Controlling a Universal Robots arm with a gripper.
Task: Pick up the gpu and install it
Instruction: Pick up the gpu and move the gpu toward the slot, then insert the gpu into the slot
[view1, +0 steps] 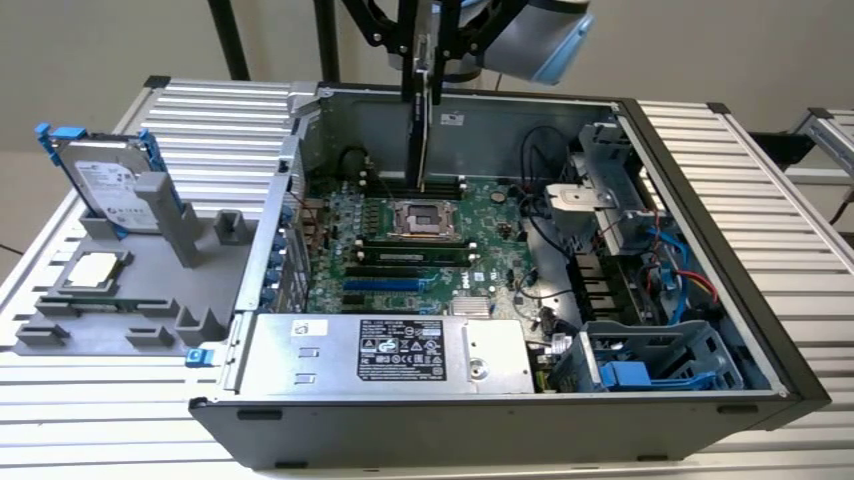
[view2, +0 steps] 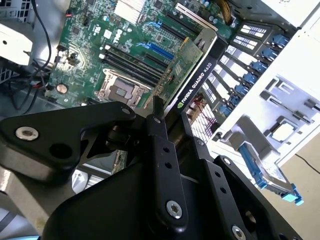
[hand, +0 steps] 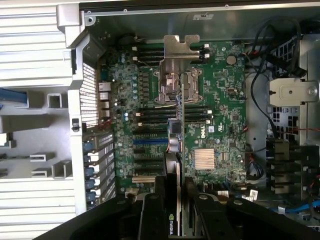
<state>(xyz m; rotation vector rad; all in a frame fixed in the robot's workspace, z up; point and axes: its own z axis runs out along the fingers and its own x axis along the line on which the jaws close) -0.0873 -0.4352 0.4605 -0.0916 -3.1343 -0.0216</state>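
The gpu (view1: 423, 130) hangs on edge above the open computer case (view1: 694, 200), with my gripper (view1: 427, 68) shut on its upper end. Its lower end is over the motherboard (view1: 501, 235), close to the processor socket (view1: 424, 217). In the second wrist view the gpu (view2: 192, 70) shows its green board and black cooler edge running out from the gripper (view2: 162, 117). In the first wrist view the gpu (hand: 175, 150) is seen edge-on with its silver bracket (hand: 179, 50) at the far end, held by the gripper (hand: 174, 197) above the motherboard.
A silver hard drive in a blue frame (view1: 114, 185) and a square processor chip (view1: 91, 270) sit on a grey fixture (view1: 160, 300) at the exterior view's left. Inside the case are the power supply (view1: 387, 350), a drive cage (view1: 654, 360) and loose cables (view1: 667, 270).
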